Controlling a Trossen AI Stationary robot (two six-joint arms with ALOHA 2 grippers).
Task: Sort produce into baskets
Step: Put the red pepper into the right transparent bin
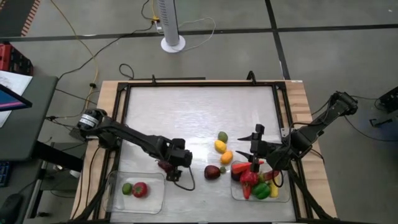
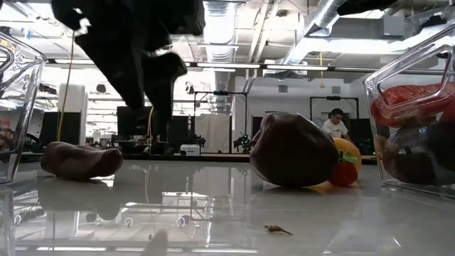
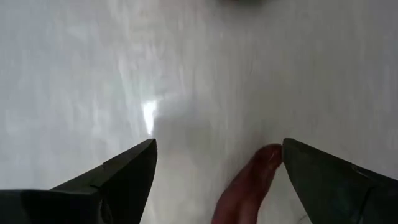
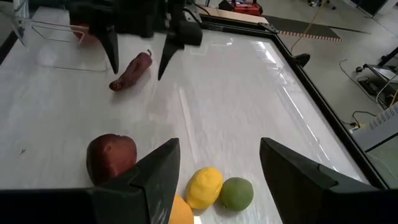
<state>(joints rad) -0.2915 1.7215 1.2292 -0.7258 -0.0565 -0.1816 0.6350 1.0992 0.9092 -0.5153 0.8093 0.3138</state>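
**Left pincer poised over a dark red pepper**

The left pincer point(image 4: 138, 46) hangs spread wide and empty above the dark red pepper point(image 4: 130, 70), which lies on the surface point(image 1: 186, 112) just beside the left basket point(image 1: 118, 199). To grasp well, centre the piece between the fingers point(image 3: 118, 180) before lowering and closing. The right pincer point(image 1: 256, 149) waits half open, holding nothing, near the yellow and green pieces and the right basket point(image 1: 283, 198).

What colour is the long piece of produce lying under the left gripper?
Dark red, the long pepper-like piece below the open left gripper; clearest in the right wrist view.
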